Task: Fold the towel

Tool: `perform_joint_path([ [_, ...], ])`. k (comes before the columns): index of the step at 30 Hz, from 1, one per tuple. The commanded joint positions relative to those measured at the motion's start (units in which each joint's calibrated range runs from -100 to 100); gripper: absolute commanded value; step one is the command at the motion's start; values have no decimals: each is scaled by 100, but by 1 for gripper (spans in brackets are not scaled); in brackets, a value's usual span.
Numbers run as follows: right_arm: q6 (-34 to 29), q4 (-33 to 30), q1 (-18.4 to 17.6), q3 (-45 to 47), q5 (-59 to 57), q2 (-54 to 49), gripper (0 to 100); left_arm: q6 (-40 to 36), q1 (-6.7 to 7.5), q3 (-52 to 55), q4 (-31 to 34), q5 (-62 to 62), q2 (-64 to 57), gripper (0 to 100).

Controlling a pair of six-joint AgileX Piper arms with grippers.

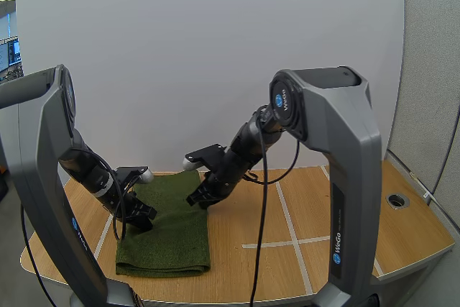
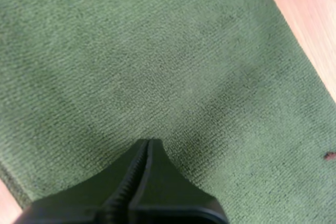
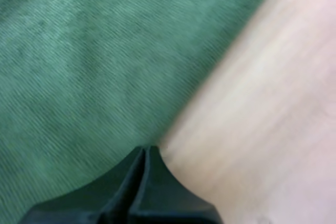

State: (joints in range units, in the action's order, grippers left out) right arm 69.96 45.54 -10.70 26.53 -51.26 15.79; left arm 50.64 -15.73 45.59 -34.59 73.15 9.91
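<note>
A dark green towel (image 1: 169, 228) lies folded flat on the wooden table (image 1: 323, 213), left of centre. My left gripper (image 1: 142, 217) is low over the towel's left half, fingers together as one dark wedge (image 2: 144, 153) above the green pile (image 2: 157, 66). My right gripper (image 1: 198, 200) sits at the towel's right edge, also shut on nothing. Its joined fingertips (image 3: 146, 155) point at the line where the towel (image 3: 89, 61) meets bare wood (image 3: 262, 119).
White tape lines (image 1: 287, 221) cross the table to the right of the towel. A round cable hole (image 1: 397, 200) sits near the right edge. The table's front edge runs just below the towel.
</note>
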Motion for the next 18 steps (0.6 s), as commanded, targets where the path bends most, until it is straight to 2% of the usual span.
perform_joint_path([
  [1,58,-84,21,227,-10,-173,0,92,1,170,97,38,-59,0],
  [6,68,205,21,289,44,-474,0,257,1,181,-171,115,-189,0],
  [12,50,313,21,259,510,-616,0,377,1,155,-606,379,-898,0],
  [13,50,355,21,259,558,-616,4,356,1,155,-616,380,-1061,2],
  [15,83,509,21,229,624,-616,34,347,1,155,-616,433,-1367,8],
  [17,83,522,21,76,638,-616,59,257,1,155,-626,594,-1718,18],
  [18,83,522,21,-22,638,-602,63,227,1,155,-619,746,-1862,21],
])
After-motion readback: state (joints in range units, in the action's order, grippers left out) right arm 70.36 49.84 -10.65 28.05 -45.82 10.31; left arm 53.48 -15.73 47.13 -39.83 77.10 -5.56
